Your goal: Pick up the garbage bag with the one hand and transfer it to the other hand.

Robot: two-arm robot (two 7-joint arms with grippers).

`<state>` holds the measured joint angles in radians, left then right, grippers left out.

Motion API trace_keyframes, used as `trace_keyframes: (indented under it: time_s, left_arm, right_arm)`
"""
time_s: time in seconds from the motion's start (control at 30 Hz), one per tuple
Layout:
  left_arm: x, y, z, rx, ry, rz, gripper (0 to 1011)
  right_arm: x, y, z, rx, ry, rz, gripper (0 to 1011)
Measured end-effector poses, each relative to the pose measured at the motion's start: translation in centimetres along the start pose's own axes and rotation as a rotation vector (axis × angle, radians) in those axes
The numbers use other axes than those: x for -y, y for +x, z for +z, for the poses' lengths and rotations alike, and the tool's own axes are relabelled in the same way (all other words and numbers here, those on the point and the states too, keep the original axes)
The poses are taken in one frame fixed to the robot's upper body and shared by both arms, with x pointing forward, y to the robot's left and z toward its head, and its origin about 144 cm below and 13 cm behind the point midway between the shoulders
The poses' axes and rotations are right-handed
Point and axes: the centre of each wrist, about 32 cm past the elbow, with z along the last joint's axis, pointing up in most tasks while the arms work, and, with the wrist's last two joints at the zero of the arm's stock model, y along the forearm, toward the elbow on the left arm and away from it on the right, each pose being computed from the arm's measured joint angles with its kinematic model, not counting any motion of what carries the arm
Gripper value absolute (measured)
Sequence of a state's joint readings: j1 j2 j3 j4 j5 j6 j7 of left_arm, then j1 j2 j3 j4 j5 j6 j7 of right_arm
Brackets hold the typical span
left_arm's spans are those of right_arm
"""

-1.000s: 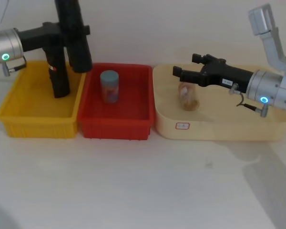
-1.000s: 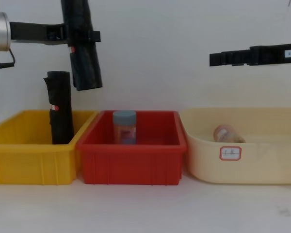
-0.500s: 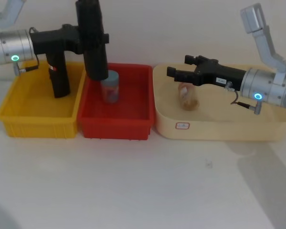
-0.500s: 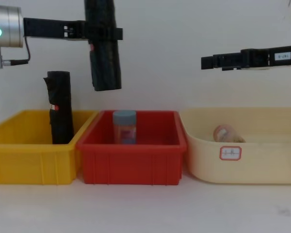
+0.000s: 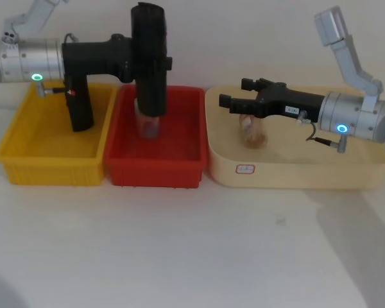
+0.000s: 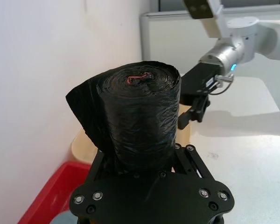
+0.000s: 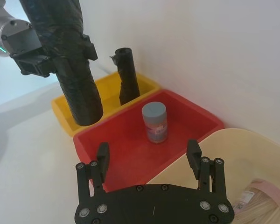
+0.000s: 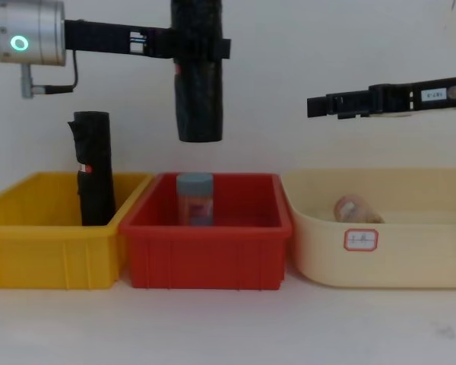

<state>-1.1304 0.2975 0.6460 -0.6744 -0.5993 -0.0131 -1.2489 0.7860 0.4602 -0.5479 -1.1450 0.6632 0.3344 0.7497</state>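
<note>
Horizontally outstretched, left claw [image 8: 201, 49] grips garbage bag [image 8: 198, 106] upright

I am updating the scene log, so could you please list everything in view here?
garbage bag: 1, black, held upright in the air above the red bin
second roll: 1, black with a red mark, standing in the yellow bin
can: 1, grey-blue lid, upright in the red bin
jar: 1, pale, lying in the cream tub
yellow bin: 1, yellow, left
red bin: 1, red, middle
cream tub: 1, cream, right
table: 1, white, under the bins
left gripper: 1, black, shut on the garbage bag
right gripper: 1, black, open, above the cream tub
</note>
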Motion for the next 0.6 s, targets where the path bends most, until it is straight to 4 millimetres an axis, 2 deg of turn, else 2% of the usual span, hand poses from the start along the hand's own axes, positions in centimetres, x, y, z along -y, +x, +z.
trace_keyframes:
  time_s: [0.6]
  left_arm:
    - [2.2, 0.2, 0.9, 0.078, -0.026, -0.069, 418]
  right_arm:
    - [-0.9, 0.2, -0.5, 0.034, -0.013, 0.069, 1001]
